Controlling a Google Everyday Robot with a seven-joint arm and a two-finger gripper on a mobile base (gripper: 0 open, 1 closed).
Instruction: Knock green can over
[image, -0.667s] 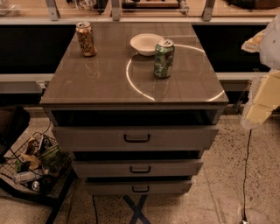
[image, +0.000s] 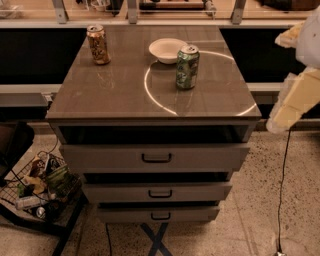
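The green can (image: 187, 67) stands upright on the brown cabinet top (image: 120, 95), right of centre, just in front of a white bowl (image: 167, 50). Its label is green and white and its top is silver. My gripper (image: 294, 102) is a pale shape at the right edge of the camera view. It hangs beyond the cabinet's right side, well apart from the can and higher than the can's top.
An orange-brown can (image: 98, 44) stands at the back left of the top. Below are three drawers (image: 156, 158), all slightly pulled out. A wire basket of litter (image: 42, 187) sits on the floor at left. A cable (image: 284, 190) runs down at right.
My gripper has shifted slightly up and left at the right edge. The green can, the bowl and the other can have not moved.
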